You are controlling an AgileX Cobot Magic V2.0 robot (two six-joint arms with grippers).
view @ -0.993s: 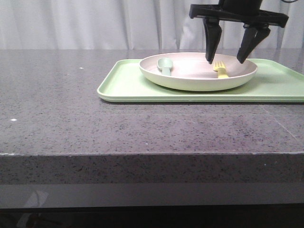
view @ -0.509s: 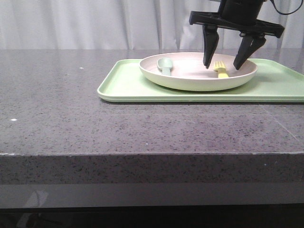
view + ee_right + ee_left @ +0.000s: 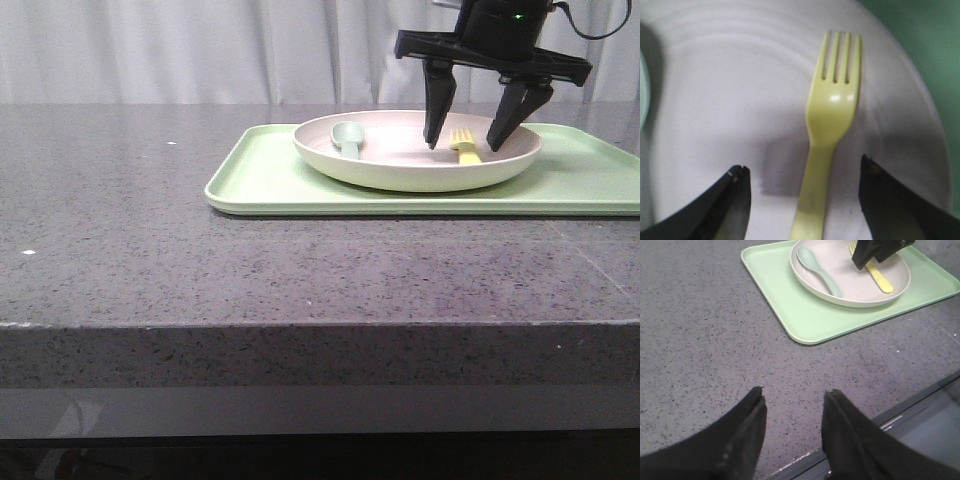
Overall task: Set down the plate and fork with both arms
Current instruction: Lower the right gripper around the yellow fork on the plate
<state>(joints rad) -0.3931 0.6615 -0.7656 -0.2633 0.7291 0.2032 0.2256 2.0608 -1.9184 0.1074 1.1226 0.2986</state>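
The pale pinkish-cream plate (image 3: 400, 165) sits on a light-green tray (image 3: 270, 180) at the back right of the table. The yellow fork (image 3: 464, 148) lies in the plate's right half; it also shows in the right wrist view (image 3: 830, 130) and the left wrist view (image 3: 880, 279). My right gripper (image 3: 462, 146) is open, its fingers straddling the fork's handle just above the plate (image 3: 715, 100). My left gripper (image 3: 794, 396) is open and empty, well above the grey tabletop near its front edge, far from the plate (image 3: 860, 292).
A pale grey-green spoon (image 3: 349, 140) lies in the plate's left half, seen too in the left wrist view (image 3: 817, 267). The tray (image 3: 815, 320) takes up the back right of the speckled grey table (image 3: 150, 250). White curtains hang behind.
My right gripper has come down and slightly toward the far side, its open fingertips now lower around the fork. Plate, fork and spoon have not moved.
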